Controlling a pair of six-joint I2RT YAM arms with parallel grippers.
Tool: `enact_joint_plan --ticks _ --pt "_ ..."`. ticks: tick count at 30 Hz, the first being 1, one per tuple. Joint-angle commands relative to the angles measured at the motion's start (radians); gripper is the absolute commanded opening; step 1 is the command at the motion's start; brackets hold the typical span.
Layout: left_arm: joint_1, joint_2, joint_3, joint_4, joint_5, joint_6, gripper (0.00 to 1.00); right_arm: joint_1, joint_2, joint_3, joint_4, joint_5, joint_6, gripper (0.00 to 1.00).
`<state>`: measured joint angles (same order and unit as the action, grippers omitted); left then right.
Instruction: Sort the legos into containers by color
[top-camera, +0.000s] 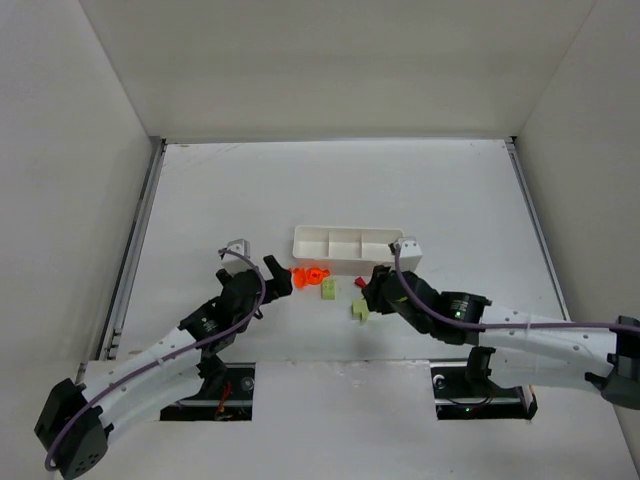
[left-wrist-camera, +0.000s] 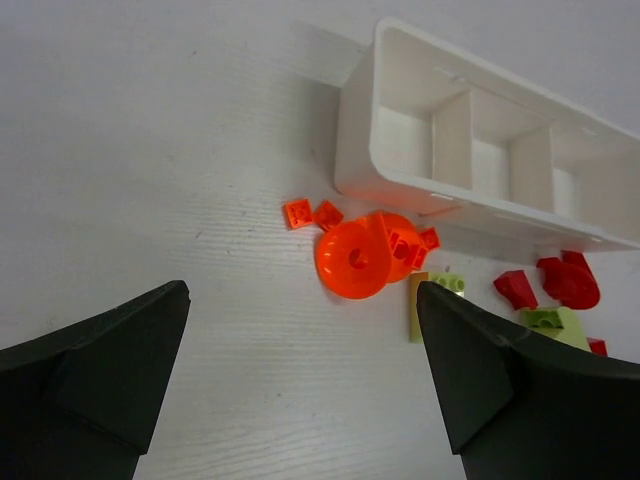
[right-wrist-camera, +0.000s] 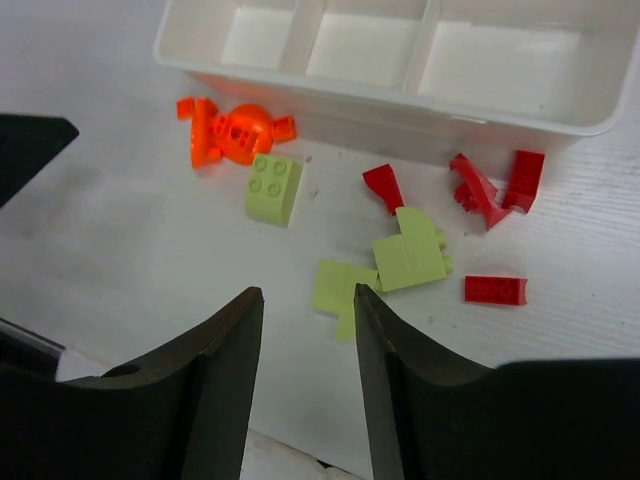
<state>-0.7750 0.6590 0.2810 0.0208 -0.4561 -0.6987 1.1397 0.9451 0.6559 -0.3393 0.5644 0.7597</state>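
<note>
The white tray (top-camera: 349, 237) of three containers (right-wrist-camera: 400, 112) lies mid-table with nothing in its compartments (left-wrist-camera: 450, 150). In front of it lie the legos: an orange cluster (top-camera: 311, 273) with a round disc (left-wrist-camera: 354, 262), yellow-green bricks (right-wrist-camera: 273, 187) (right-wrist-camera: 411, 252) and a flat yellow-green piece (right-wrist-camera: 338, 287), and several red pieces (right-wrist-camera: 494, 290) (left-wrist-camera: 568, 280). My left gripper (left-wrist-camera: 302, 290) is wide open just short of the orange disc, holding nothing. My right gripper (right-wrist-camera: 308, 293) stands partly open over the table, its right fingertip beside the flat yellow-green piece, nothing between the fingers.
White walls enclose the table on three sides, with metal rails (top-camera: 135, 240) along its left and right edges. In the right wrist view a dark finger of the left gripper (right-wrist-camera: 28, 150) shows at the left, close to the orange cluster.
</note>
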Motion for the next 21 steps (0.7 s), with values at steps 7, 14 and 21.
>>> enact_joint_plan --ticks 7,14,21 --pt "0.073 0.084 0.046 0.042 -0.059 -0.077 1.0 0.071 0.243 0.066 0.171 -0.012 -0.031 0.07" --pt "0.121 -0.015 0.02 0.109 -0.196 -0.133 1.0 0.081 0.342 0.111 0.192 0.017 -0.04 0.46" --pt "0.136 0.079 0.006 0.215 -0.22 -0.045 1.0 0.045 0.535 0.207 0.201 0.005 -0.06 0.59"
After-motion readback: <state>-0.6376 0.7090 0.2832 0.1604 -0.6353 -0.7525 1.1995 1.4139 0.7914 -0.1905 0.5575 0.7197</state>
